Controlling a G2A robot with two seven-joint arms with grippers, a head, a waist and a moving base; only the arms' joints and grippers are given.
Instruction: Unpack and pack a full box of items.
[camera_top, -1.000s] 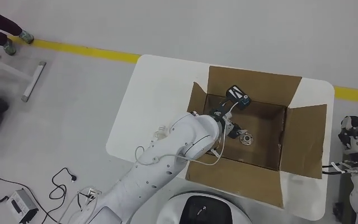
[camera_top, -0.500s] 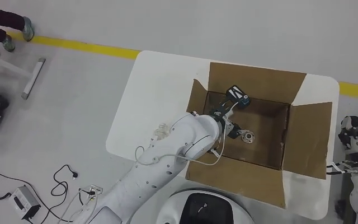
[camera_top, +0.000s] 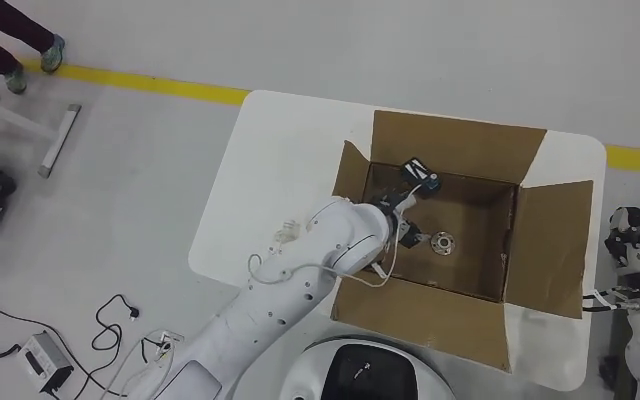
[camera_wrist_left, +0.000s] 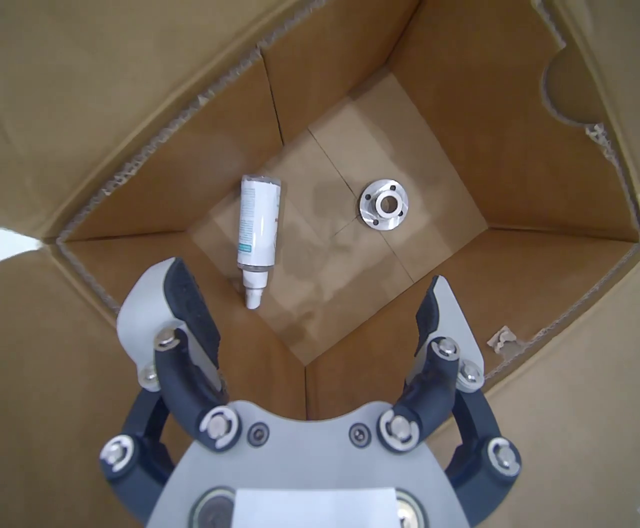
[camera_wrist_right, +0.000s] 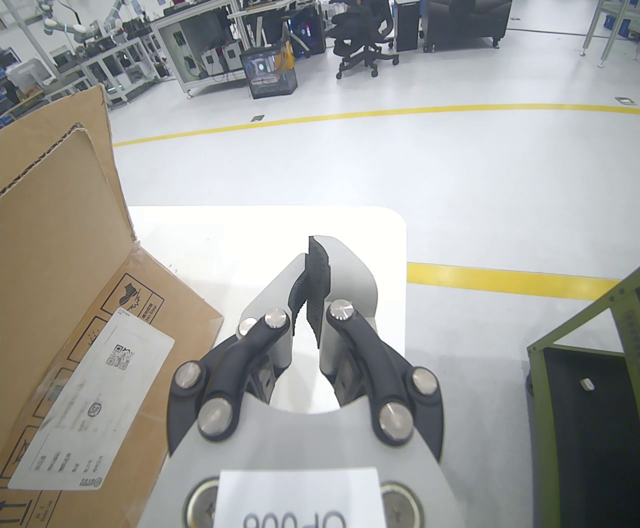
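— From above, how far had it got?

— The cardboard box (camera_top: 455, 145) stood with its flaps out on the white counter (camera_top: 290, 170), and on its floor I could pick out a metal flange (camera_top: 440, 241). The left arm (camera_top: 340, 250) leaned in over the left wall, wrist down inside the opening. From up there the arm covered part of the floor, so I wouldn't swear to what else lay under it.

— And that arm's own wrist camera?

— That settled it. Two things lay on the bottom: a white spray bottle (camera_wrist_left: 257, 227) on its side, nozzle toward one wall, and the flange (camera_wrist_left: 384, 205) apart from it, nearer the middle. The left gripper (camera_wrist_left: 306, 280) hung above them, aimed down into the box, its fingers (camera_wrist_left: 192, 305) spread wide with nothing between them.

— So, half done?

— My guess was that a box that sparse was either nearly unpacked or barely repacked. Which of the two, I couldn't tell. Either way both pieces remained to be handled, and neither was in hand.

— And the other arm?

— The right gripper (camera_wrist_right: 311, 280) hung over the counter near its corner, just beside the box's outer wall, the one with the shipping label (camera_wrist_right: 90, 395). Its fingers were pressed together on nothing. It looked idle to me, well out of the left arm's way.
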